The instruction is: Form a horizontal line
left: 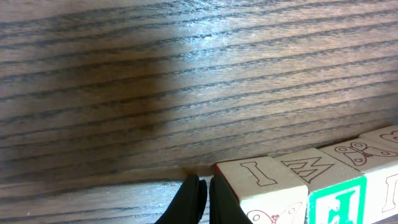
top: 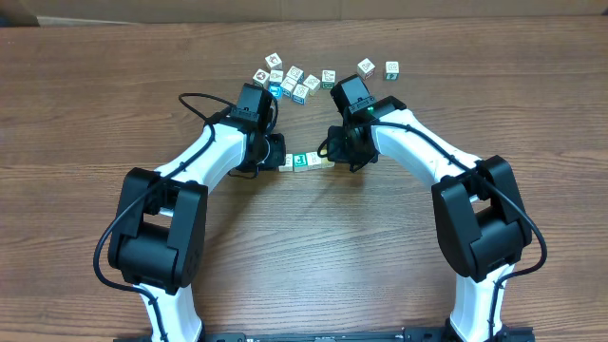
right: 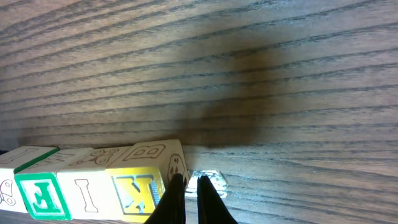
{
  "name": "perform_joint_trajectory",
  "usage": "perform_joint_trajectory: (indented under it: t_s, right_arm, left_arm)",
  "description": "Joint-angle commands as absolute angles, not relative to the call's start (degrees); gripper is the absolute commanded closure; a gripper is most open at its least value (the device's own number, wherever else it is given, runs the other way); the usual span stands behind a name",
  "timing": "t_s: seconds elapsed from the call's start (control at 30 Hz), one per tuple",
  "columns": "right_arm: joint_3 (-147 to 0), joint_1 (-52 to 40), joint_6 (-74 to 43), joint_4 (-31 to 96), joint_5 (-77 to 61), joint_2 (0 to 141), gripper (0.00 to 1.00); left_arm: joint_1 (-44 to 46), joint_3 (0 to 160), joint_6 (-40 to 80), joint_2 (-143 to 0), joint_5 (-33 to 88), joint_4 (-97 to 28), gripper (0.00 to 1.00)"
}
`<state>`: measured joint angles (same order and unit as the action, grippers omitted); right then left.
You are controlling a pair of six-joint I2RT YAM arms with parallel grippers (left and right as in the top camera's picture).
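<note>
The horizontal line (top: 306,161) is a short row of tiny cubes lying between my two grippers at mid-table. My left gripper (top: 276,158) is shut, its fingertips resting against the row's left end. In the left wrist view the left gripper (left: 207,198) touches the white cube (left: 261,185), with the green cube (left: 336,202) beyond it. My right gripper (top: 339,157) is shut at the row's right end. In the right wrist view the right gripper (right: 191,196) sits beside the yellow cube (right: 140,190), followed by a white cube (right: 87,193) and the green cube (right: 40,194).
An irregular cluster of similar cubes (top: 290,81) lies behind the grippers. Two more cubes (top: 367,66) (top: 391,68) sit to its right. Bare wood table (top: 304,256) stretches toward the front.
</note>
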<state>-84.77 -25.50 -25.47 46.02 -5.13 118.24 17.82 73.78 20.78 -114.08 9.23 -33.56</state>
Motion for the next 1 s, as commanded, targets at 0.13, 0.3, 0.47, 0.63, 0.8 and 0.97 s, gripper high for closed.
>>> perform_joint_trajectory:
  t_s: [0.13, 0.3, 0.47, 0.63, 0.8, 0.97]
  right_arm:
    - [-84.58, -25.45, -25.52, 45.74, -6.15, 117.14, 0.96]
    - [-84.58, -25.45, -26.65, 45.93, -6.13, 117.14, 0.96]
    - [-84.58, -25.45, -28.75, 46.57, -6.13, 117.14, 0.96]
    - [-84.58, -25.45, -28.8, 46.59, -6.13, 117.14, 0.96]
    - [-84.58, -25.45, -29.91, 46.63, -6.11, 117.14, 0.96]
    - [-84.58, -25.45, -30.2, 46.78, -6.13, 117.14, 0.96]
  left_arm:
    - [18.46, 74.08, 19.62, -114.65, 10.11, -33.12, 0.96]
    - [18.46, 74.08, 19.64, -114.65, 10.09, -33.12, 0.95]
    - [18.46, 74.08, 19.66, -114.65, 10.11, -33.1, 0.96]
    - [18.52, 74.08, 19.68, -114.65, 10.13, -33.15, 0.96]
    - [18.57, 74.08, 19.68, -114.65, 10.13, -33.04, 0.96]
    - [18.57, 74.08, 19.68, -114.65, 10.13, -33.04, 0.96]
